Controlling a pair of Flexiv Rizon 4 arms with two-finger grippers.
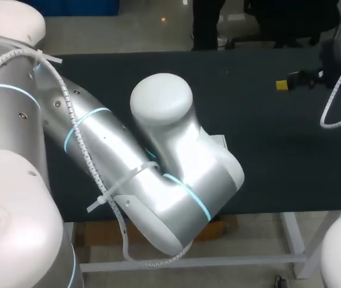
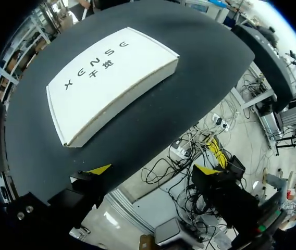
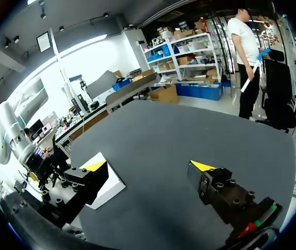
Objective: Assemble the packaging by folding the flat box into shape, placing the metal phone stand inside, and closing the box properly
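the flat box (image 2: 111, 83) is a shallow white rectangle lying on its broad face. it has dark print across the top, and a thin brownish cardboard edge shows along one long side and one short end. no flap stands up from it. it rests on the table (image 2: 200, 73), a dark matte surface, not far from the table's edge. it sits ahead of the left gripper (image 2: 153, 171) and does not touch it. that gripper's two yellow-tipped fingers stand wide apart with nothing between them. one tip is about over the table's rim and the other is out past it.

the right gripper (image 3: 148, 166) hangs over bare dark tabletop, its fingers also spread wide and empty. in its wrist view a white corner of the box shows beside one finger and partly behind it, apart from the gripper.

in the head view the left arm (image 1: 158, 174) crosses the middle of the table and covers nearly all of the box. only a pale sliver peeks out beside the arm's bulky joint. the right gripper shows there at the far right, cut off, with just one yellow tip to be made out. the box's underside cannot be seen in any view.
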